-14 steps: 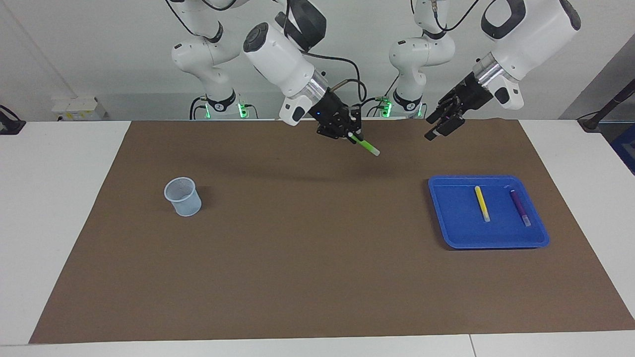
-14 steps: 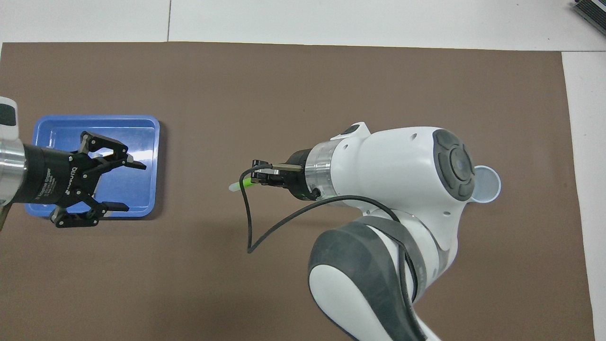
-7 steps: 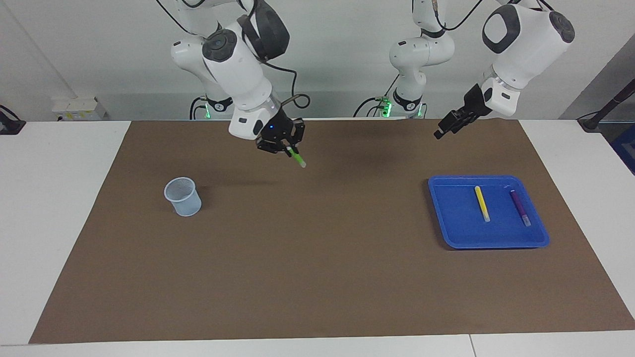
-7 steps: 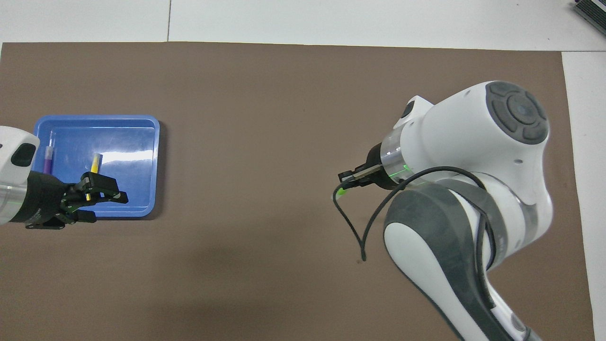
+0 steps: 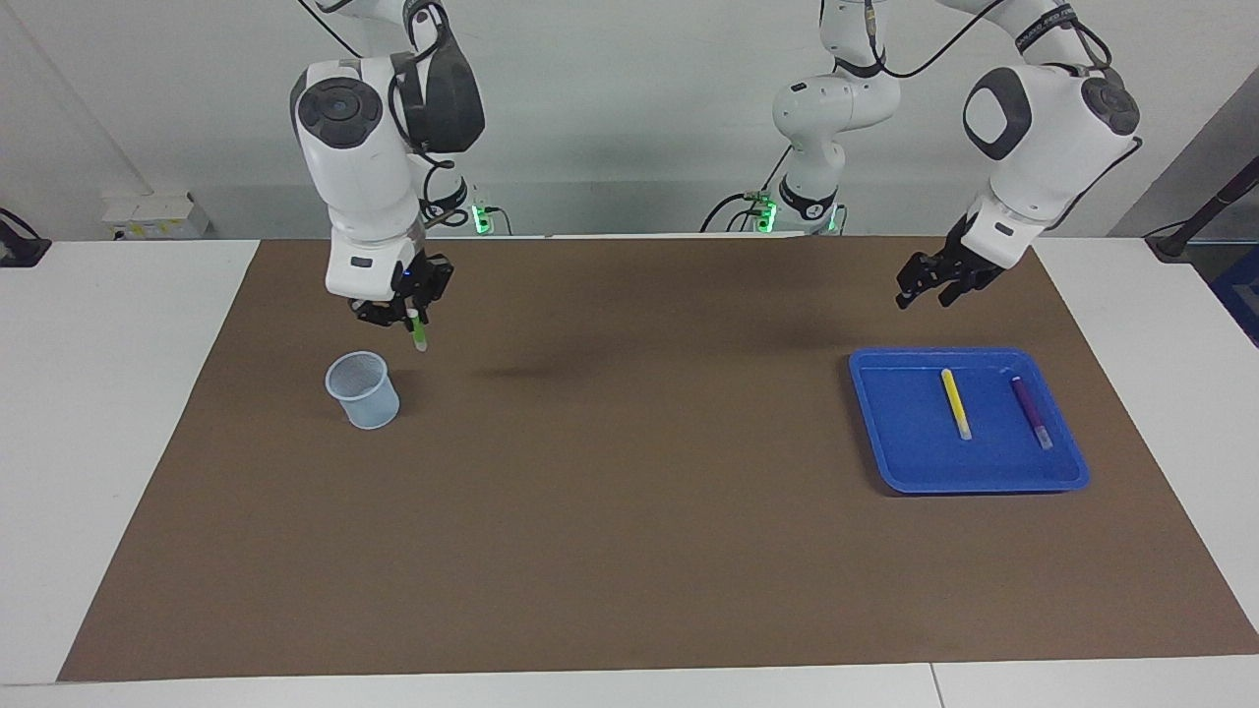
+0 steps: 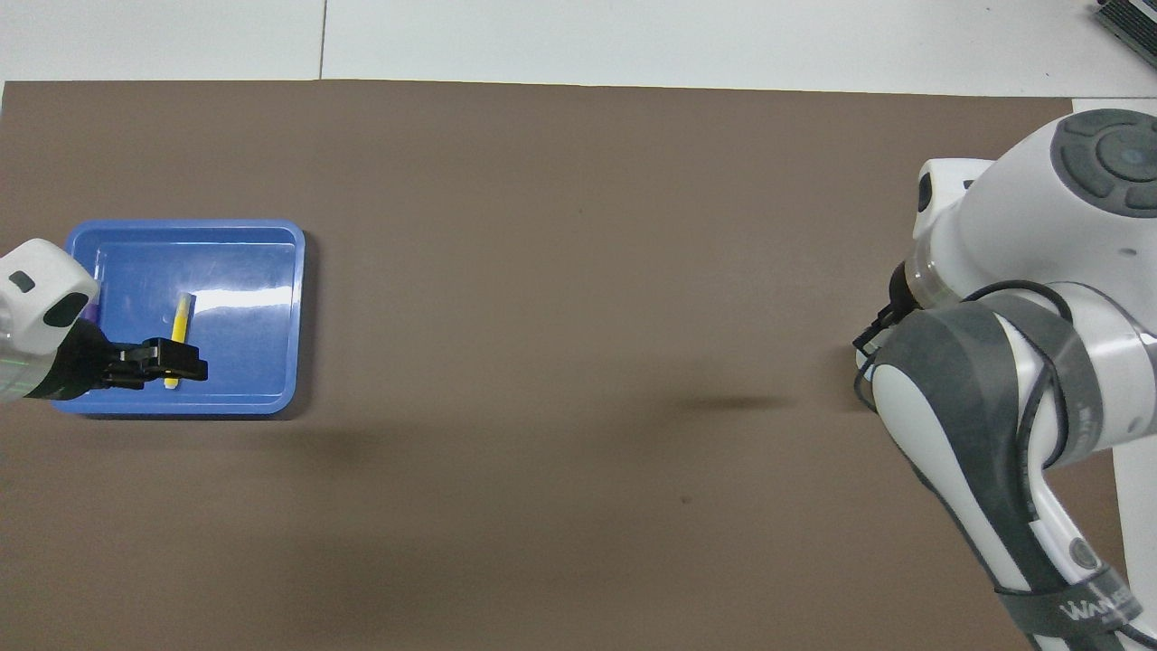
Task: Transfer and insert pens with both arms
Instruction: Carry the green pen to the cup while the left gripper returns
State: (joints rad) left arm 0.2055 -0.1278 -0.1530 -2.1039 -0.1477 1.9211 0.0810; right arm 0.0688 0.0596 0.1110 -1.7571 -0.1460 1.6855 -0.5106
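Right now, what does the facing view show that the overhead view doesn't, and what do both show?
Only the facing view shows the right hand shut on the green pen, hanging close above the cup, and the whole purple pen in the tray. The overhead view adds nothing of its own: there the right arm covers the cup and green pen, and the left arm hides most of the purple pen. Both show the blue tray, the yellow pen in it, and the left hand.

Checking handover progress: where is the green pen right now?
In the facing view, the green pen hangs pale end down from the right gripper, in the air just above and beside the light-blue cup at the right arm's end of the table.
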